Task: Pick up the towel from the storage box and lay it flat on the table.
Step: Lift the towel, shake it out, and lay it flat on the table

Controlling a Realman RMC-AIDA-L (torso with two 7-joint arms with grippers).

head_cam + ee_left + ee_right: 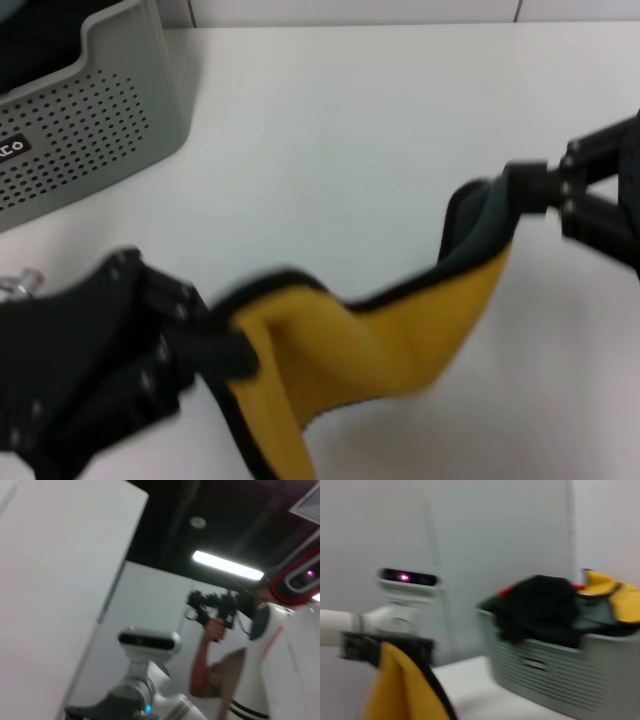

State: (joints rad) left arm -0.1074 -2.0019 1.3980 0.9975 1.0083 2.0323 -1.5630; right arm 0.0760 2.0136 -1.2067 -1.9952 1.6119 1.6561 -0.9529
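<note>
1. The left gripper (235,350) sits low at the near left of the head view, its black fingers clamped on one edge of the towel (385,345).
2. The right gripper (520,187) is at the far right of the same view, higher up, pinched onto the opposite edge of that one towel.
3. The towel, a single mustard-yellow cloth with thin black trim, hangs stretched between the two grippers above the tabletop (380,120); it sags in the middle and shows a dark green-grey patch just beside the right gripper. Whether any part of it touches the tabletop cannot be told.
4. In the right wrist view a yellow fold of the towel (400,690) with its black edge hangs from the left gripper (385,647), which is seen across from the camera.
5. One storage box (95,120), light grey with rows of small round holes and a dark label with white letters, stands on the tabletop at the far left, well apart from the towel.
6. The right wrist view shows the storage box (560,677) heaped with more cloths: black, grey-green and yellow pieces rise above its rim; their number cannot be told.
7. The left wrist view faces away from the tabletop, toward one person (220,665) holding up a camera rig (217,607) under one ceiling light (227,566).
</note>
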